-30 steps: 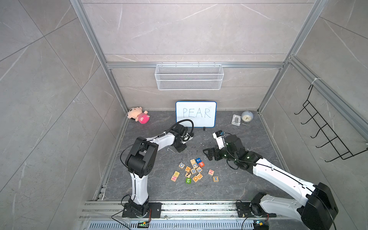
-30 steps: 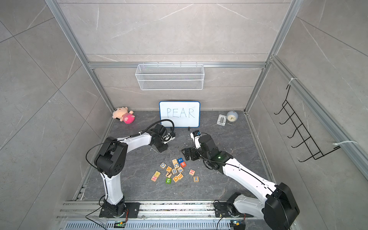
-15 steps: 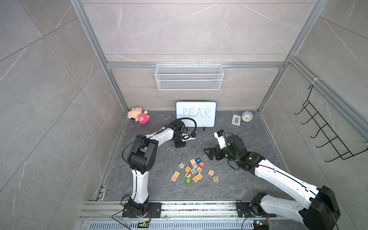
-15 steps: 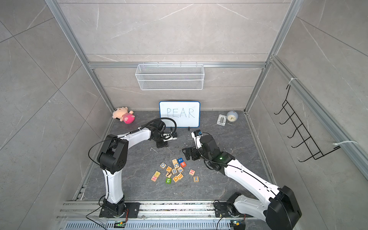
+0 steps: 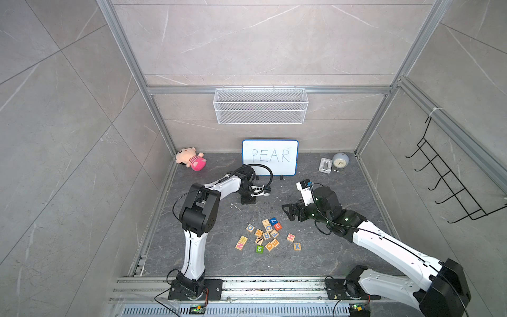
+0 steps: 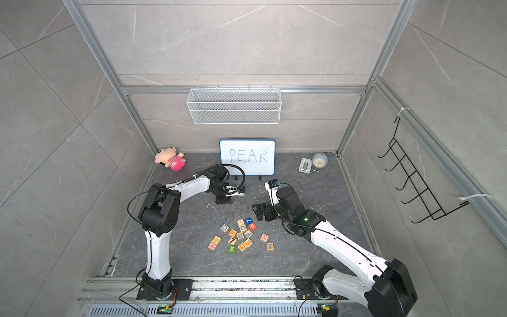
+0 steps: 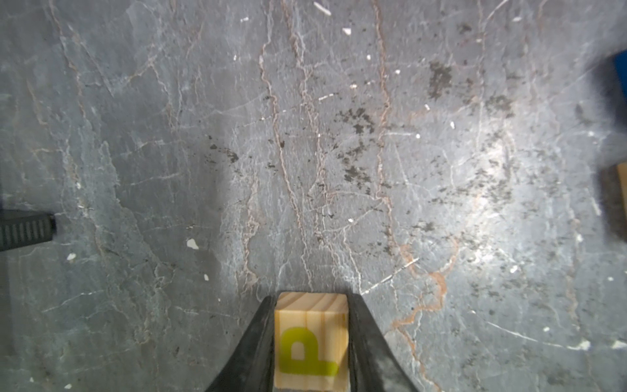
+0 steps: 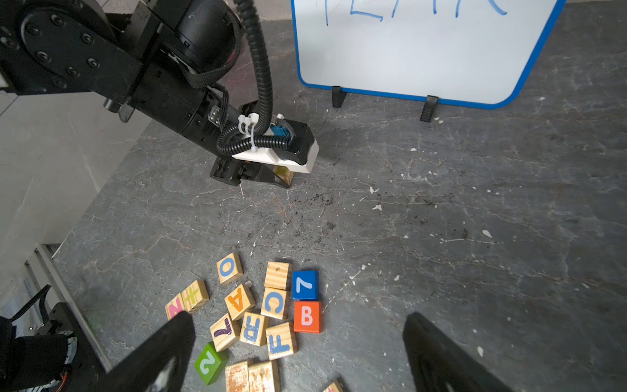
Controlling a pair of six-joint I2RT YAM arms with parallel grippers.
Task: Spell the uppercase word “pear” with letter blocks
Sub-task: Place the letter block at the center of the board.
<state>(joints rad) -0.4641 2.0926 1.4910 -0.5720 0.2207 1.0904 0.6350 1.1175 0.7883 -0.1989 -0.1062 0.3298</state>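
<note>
My left gripper is shut on a pale wooden block with a yellow-green P, its black fingers pressed on both sides. It hangs low over the dark floor in front of the whiteboard; the P block peeks out under the wrist camera mount, and I cannot tell whether it touches the floor. The orange A block and the blue R block lie in the loose cluster. My right gripper stands wide open above the cluster's right edge, also visible in a top view.
Other cubes in the cluster: O, C, blue 7, orange B, green 2. The whiteboard reading PEAR stands at the back, with a plush toy and a clock in the back corners.
The left arm has shifted slightly to the right near the whiteboard with the P block still in its grip. The right arm has hardly moved.
</note>
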